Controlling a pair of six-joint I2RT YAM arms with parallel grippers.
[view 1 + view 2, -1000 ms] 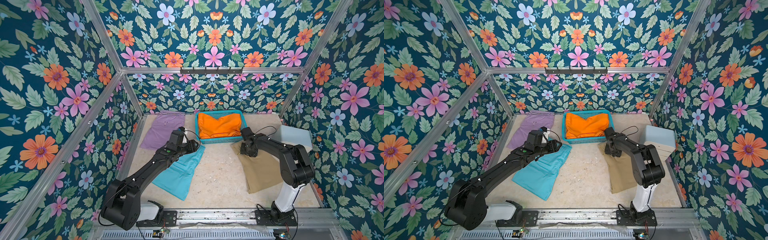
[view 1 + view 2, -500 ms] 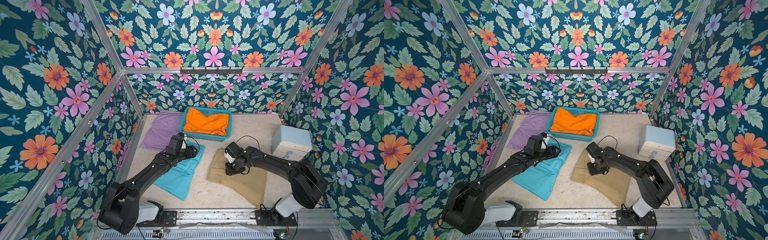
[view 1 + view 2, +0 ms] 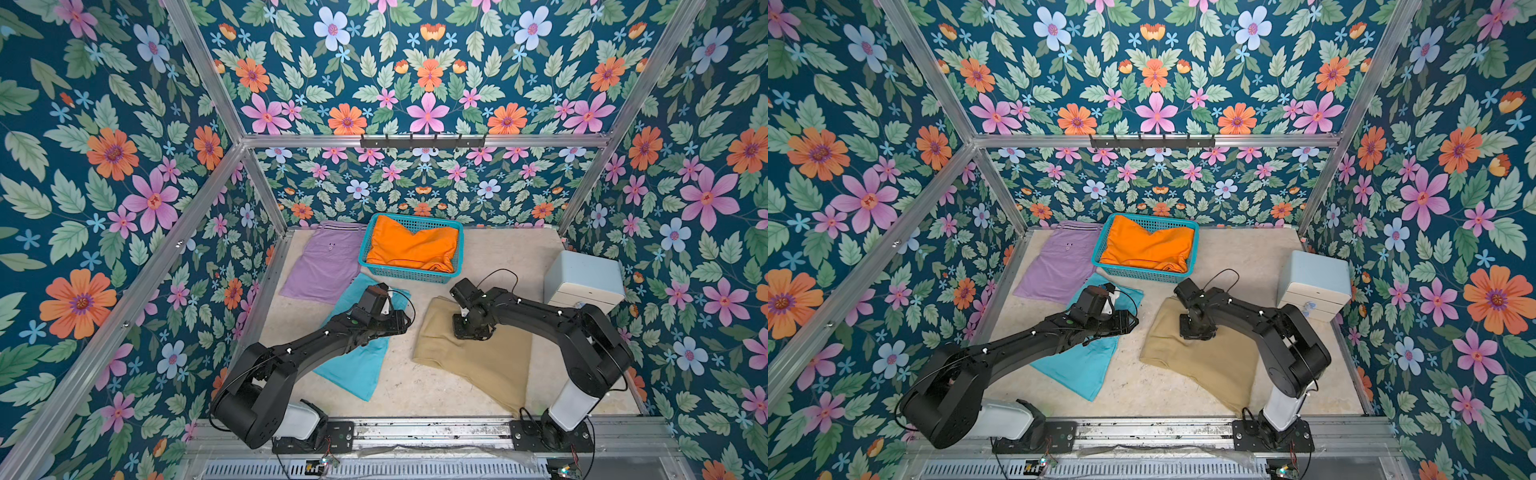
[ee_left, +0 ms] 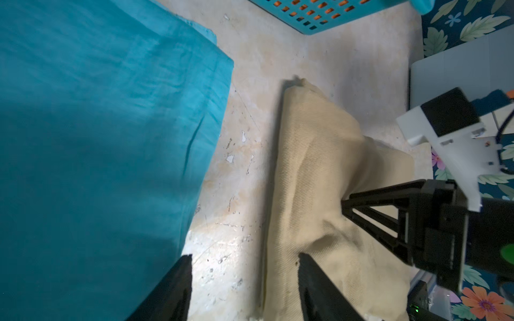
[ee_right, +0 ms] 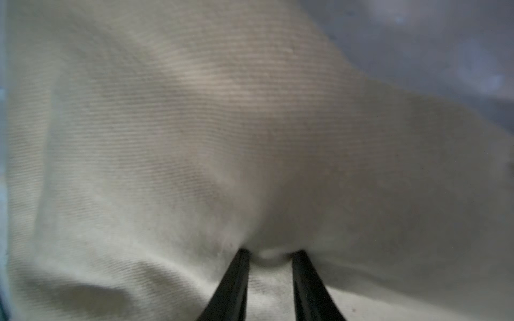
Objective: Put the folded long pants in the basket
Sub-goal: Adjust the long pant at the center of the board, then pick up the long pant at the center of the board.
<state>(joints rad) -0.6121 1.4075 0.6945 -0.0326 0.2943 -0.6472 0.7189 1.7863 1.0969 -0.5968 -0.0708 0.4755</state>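
Note:
The teal basket (image 3: pixel 409 275) stands at the back with orange pants (image 3: pixel 411 249) inside it. Lilac pants (image 3: pixel 324 266) lie flat to its left. Turquoise pants (image 3: pixel 361 361) lie partly under my left arm. Khaki pants (image 3: pixel 482 361) lie on the right half of the table. My right gripper (image 3: pixel 471 332) points down onto their far end, and its narrowed jaws are still part open on the khaki cloth (image 5: pixel 269 257). My left gripper (image 4: pixel 244 264) is open and empty, low over bare table between the turquoise (image 4: pixel 97 139) and khaki pants (image 4: pixel 314 166).
A pale-blue drawer box (image 3: pixel 582 278) stands at the right wall. A hook rail (image 3: pixel 422 141) is fixed high on the back wall. Floral walls and aluminium posts close in three sides.
The basket now stands further left and the khaki pants lie further left and turned. My right gripper moved left and nearer, staying low on the khaki cloth, and narrowed its jaws. The left gripper drew back slightly.

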